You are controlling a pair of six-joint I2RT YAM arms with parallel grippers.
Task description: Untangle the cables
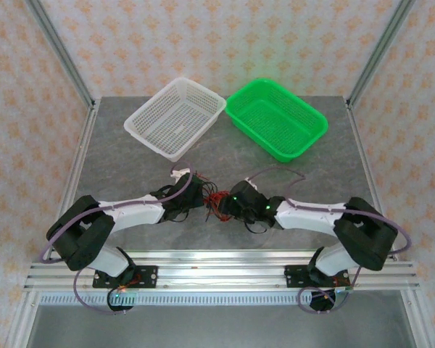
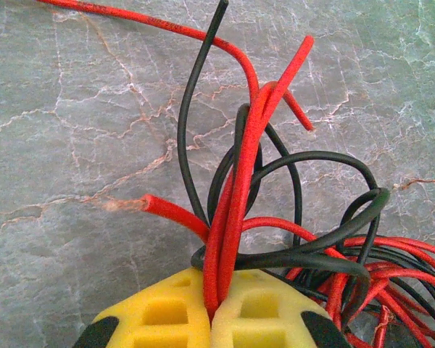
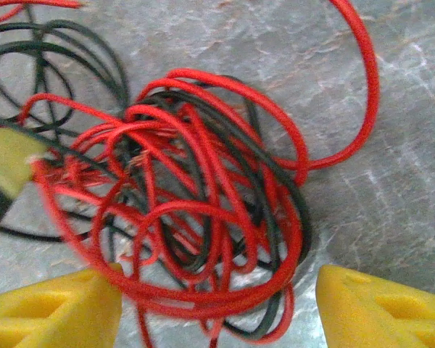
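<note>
Left tool is closed all the way, its yellow pads pinching two or three red strands of the cables where they rise out of the heap. Right tool stands wide open, one pad on each side of the main clump of cables. The pad on the left of the right wrist view looks to be brushing the outer red loops, while the other pad stands apart from them, so I judge that nothing is gripped on that side.

From above, the cables lie on the grey surface between my two tools, near the front edge and well short of the white basket and the green basket, which both look empty.

By my reckoning the job is barely begun. Red and black wires are wound through each other in one dense knot. A few ends and single loops stray out over the stone, but no wire lies fully free. Every strand has yet to be drawn out.

Both arms are folded low, elbows out to the sides and forearms reaching inward. The left tool and right tool face each other closely across the tangle.
</note>
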